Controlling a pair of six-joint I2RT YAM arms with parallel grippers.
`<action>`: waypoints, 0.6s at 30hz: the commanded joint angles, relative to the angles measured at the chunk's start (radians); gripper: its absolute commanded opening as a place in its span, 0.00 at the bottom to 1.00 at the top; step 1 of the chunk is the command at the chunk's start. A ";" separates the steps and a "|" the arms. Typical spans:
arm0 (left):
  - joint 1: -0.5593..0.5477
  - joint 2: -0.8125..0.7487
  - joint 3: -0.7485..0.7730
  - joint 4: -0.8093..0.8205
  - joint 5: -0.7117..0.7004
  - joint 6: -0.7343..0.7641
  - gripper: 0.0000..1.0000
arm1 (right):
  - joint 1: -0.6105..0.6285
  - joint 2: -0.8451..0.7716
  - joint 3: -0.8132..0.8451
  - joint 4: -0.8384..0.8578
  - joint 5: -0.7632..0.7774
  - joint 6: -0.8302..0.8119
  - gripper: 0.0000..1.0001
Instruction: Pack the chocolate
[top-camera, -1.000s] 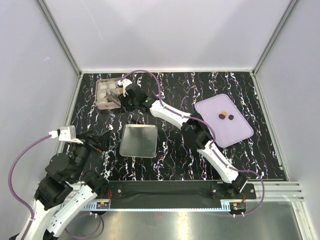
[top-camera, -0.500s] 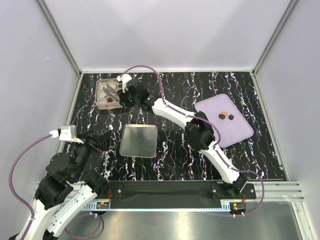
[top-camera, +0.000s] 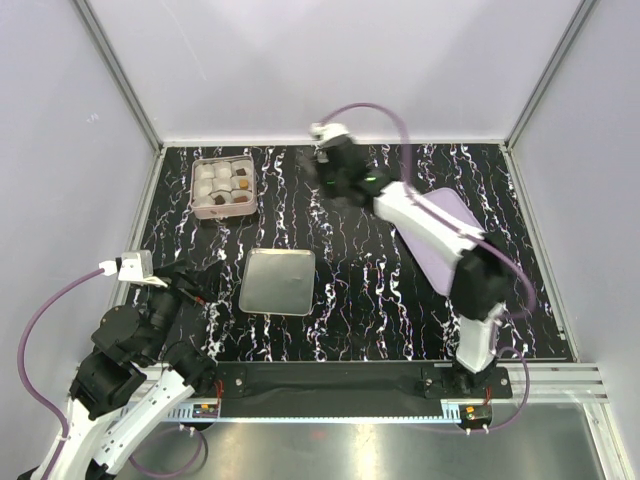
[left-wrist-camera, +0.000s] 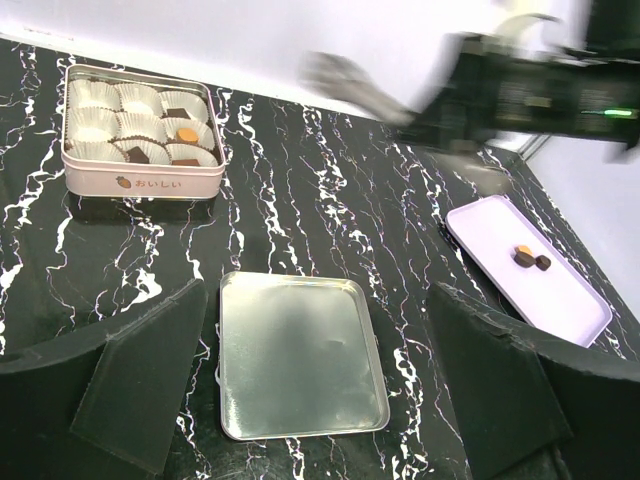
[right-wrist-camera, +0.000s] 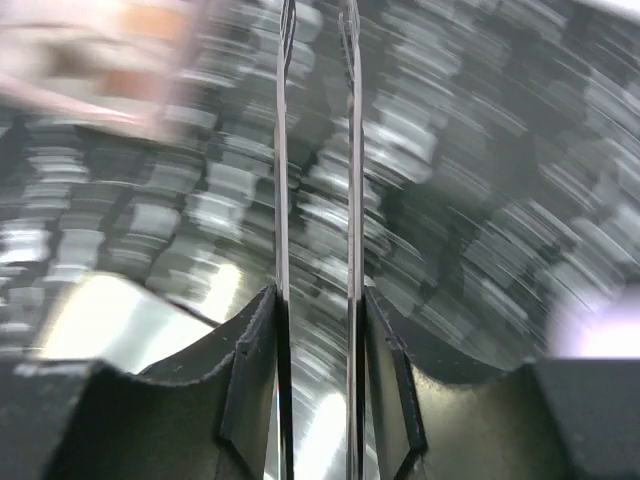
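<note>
From above, the blurred right gripper (top-camera: 333, 168) hangs at upper centre of the bench (top-camera: 380, 300), between the tin (top-camera: 222, 187) at upper left and the lavender tray (top-camera: 455, 207) at right, which this arm is far nearer. In the left wrist view the loose chocolate (left-wrist-camera: 523, 254), three lumps just beside each other, lies on the tray at right of frame, other pieces sit in the tin's cups, and the left gripper (left-wrist-camera: 320, 300) is spread wide and empty over the silver lid (left-wrist-camera: 300, 360). In the right wrist view the right gripper's thin blades (right-wrist-camera: 281, 150) stand slightly parted with nothing between, and the lavender patch at lower right suggests the chocolate lies to its right.
</note>
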 joint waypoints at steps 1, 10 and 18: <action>0.001 0.006 -0.004 0.056 -0.001 0.010 0.99 | -0.157 -0.268 -0.176 -0.161 0.150 0.103 0.44; 0.001 0.006 -0.004 0.059 0.009 0.008 0.99 | -0.429 -0.580 -0.485 -0.427 0.139 0.225 0.46; 0.001 0.015 -0.004 0.059 0.017 0.010 0.99 | -0.504 -0.603 -0.541 -0.487 0.137 0.257 0.50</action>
